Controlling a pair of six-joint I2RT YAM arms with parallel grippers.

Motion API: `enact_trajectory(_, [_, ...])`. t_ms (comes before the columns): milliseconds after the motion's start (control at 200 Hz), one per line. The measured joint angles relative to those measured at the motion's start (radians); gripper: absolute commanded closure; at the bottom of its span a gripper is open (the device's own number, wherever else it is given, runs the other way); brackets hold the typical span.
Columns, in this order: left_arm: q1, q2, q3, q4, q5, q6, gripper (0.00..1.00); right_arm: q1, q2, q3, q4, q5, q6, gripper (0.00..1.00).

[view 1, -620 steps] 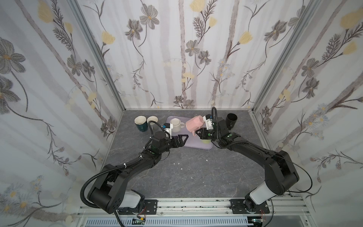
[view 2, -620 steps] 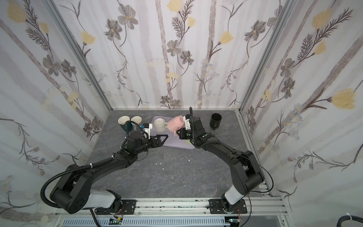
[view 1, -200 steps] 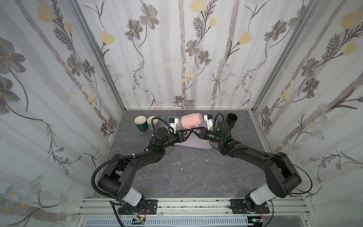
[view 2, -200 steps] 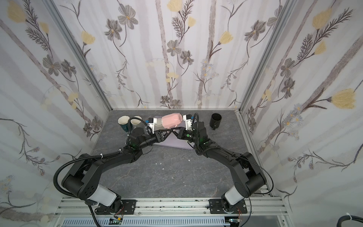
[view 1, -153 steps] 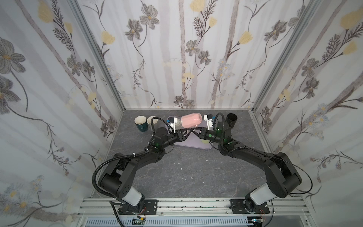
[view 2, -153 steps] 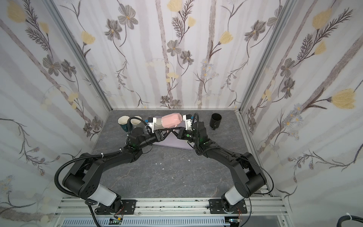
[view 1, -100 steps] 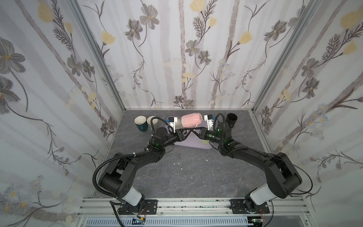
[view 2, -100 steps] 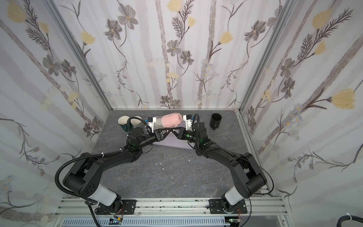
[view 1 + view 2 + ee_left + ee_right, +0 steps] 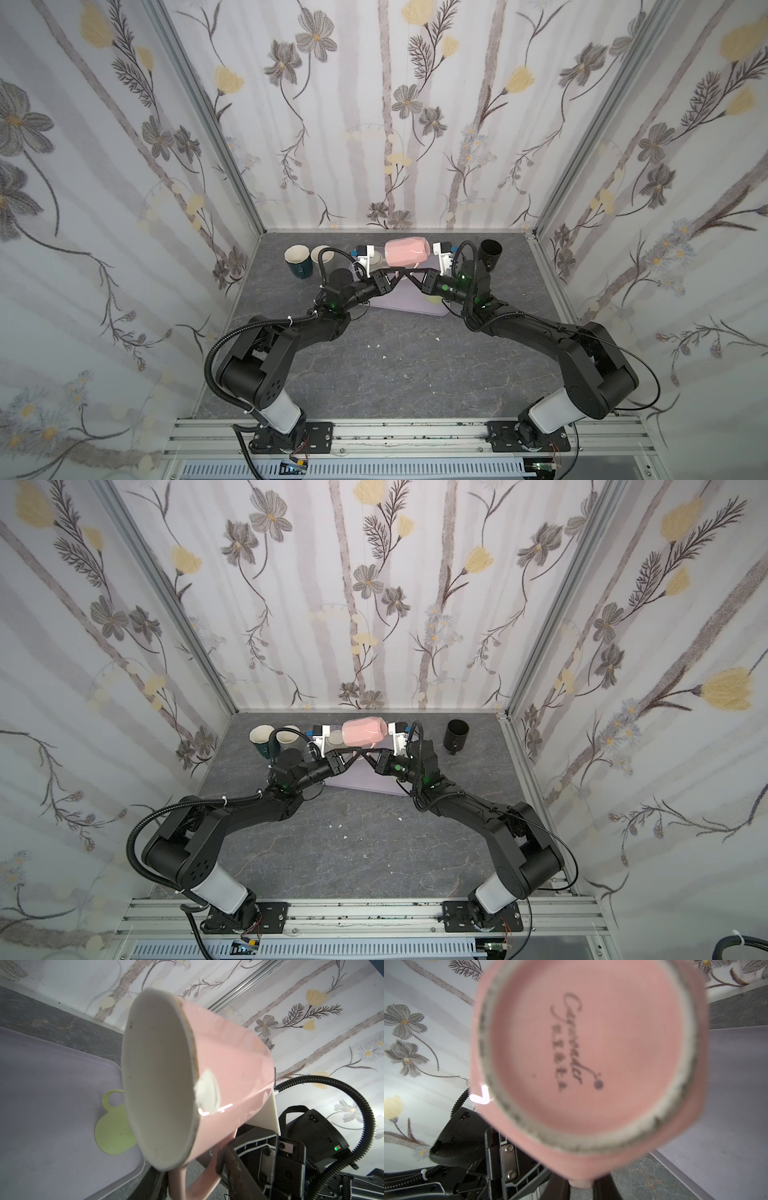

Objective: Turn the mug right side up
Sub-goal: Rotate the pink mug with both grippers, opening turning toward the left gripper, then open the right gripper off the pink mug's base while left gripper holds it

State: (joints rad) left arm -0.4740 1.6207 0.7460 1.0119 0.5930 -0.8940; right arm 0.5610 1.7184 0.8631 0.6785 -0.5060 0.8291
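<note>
Top views both show you the grey table [image 9: 415, 365], with open room across its near half. On its far half lies the lilac tray [image 9: 399, 305], bare along its near edge, so that looks the safest landing place. Above the tray's far part, close in front of the far wall, the pink mug [image 9: 406, 251] hangs on its side, mouth left, base right, handle down. I judge it about half turned. Your right gripper [image 9: 411, 274] is clamped on the handle. Your left gripper [image 9: 390, 275] meets it beneath the mug, jaws partly apart, but you cannot tell whether it grips. Mind the green coaster [image 9: 113, 1126] on the tray's right end.
</note>
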Motion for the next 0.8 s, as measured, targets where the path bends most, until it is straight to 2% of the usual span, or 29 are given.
enact_trajectory(365, [0.002, -0.023, 0.0, -0.051, -0.04, 0.006, 0.72, 0.005, 0.038, 0.006, 0.063, -0.021, -0.002, 0.98])
enact_trajectory(694, [0.002, -0.098, 0.0, -0.185, -0.075, 0.094, 0.78, 0.018, 0.056, 0.032, 0.07, -0.046, -0.027, 0.98])
enact_trajectory(734, [0.002, -0.105, 0.0, -0.196, -0.082, 0.105, 0.83, 0.018, 0.061, 0.033, 0.072, -0.047, -0.027, 0.98])
enact_trajectory(799, [0.002, -0.116, -0.006, -0.206, -0.093, 0.115, 0.84, 0.018, 0.068, 0.037, 0.081, -0.054, -0.026, 0.98])
